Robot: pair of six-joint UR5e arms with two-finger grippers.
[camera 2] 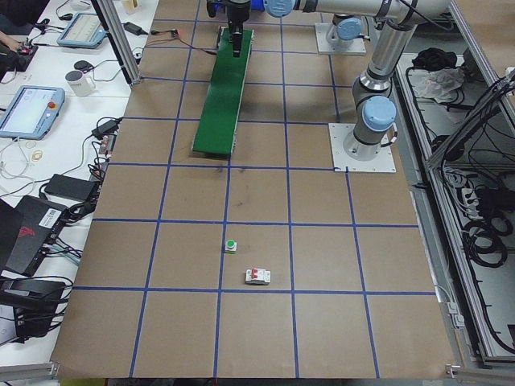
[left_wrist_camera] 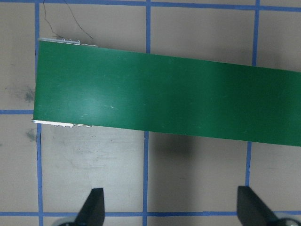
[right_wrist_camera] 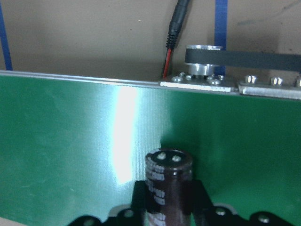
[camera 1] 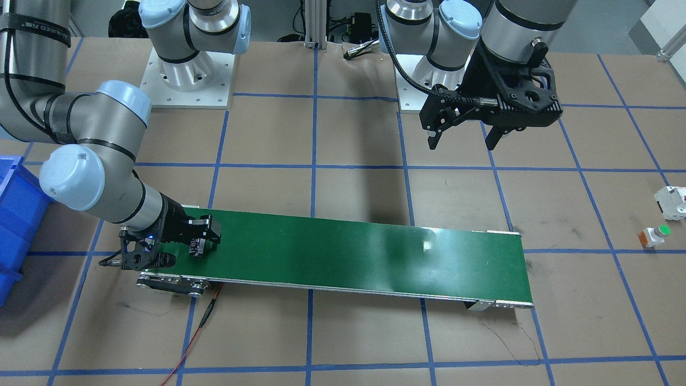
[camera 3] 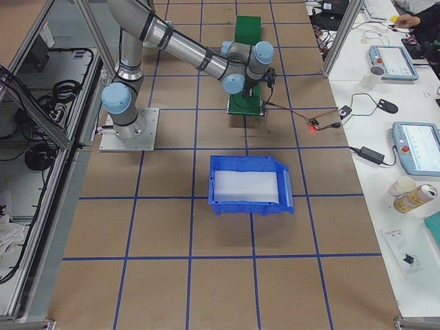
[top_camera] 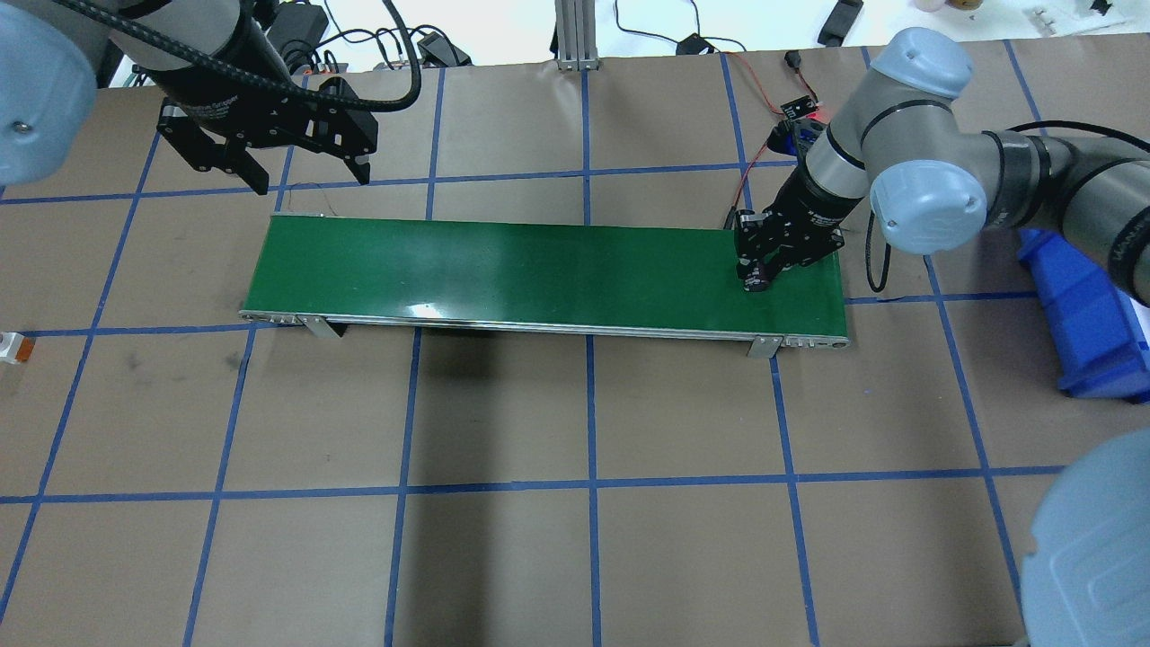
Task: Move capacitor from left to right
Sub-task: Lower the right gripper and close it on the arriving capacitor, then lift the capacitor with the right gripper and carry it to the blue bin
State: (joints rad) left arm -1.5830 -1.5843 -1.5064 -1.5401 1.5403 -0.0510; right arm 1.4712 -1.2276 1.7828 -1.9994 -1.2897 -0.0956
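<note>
The capacitor (right_wrist_camera: pixel 168 175), a dark brown cylinder with two silvery terminals on its end, sits clamped between the fingers (right_wrist_camera: pixel 199 197) of my right gripper (camera 1: pixel 199 247). That gripper is shut on it, low over the green conveyor belt (camera 1: pixel 348 252) at its end on my right; it also shows in the overhead view (top_camera: pixel 753 280). I cannot tell whether the capacitor touches the belt. My left gripper (camera 1: pixel 464 142) is open and empty, raised above the table behind the belt's other end (left_wrist_camera: pixel 70 80); it also shows in the overhead view (top_camera: pixel 312 182).
A blue bin (camera 1: pixel 13 214) stands on my right beyond the belt's end. A white breaker block (camera 1: pixel 672 202) and a green-capped push button (camera 1: pixel 655 236) lie far to my left. A red and black cable (camera 1: pixel 206 316) runs from the belt's motor end.
</note>
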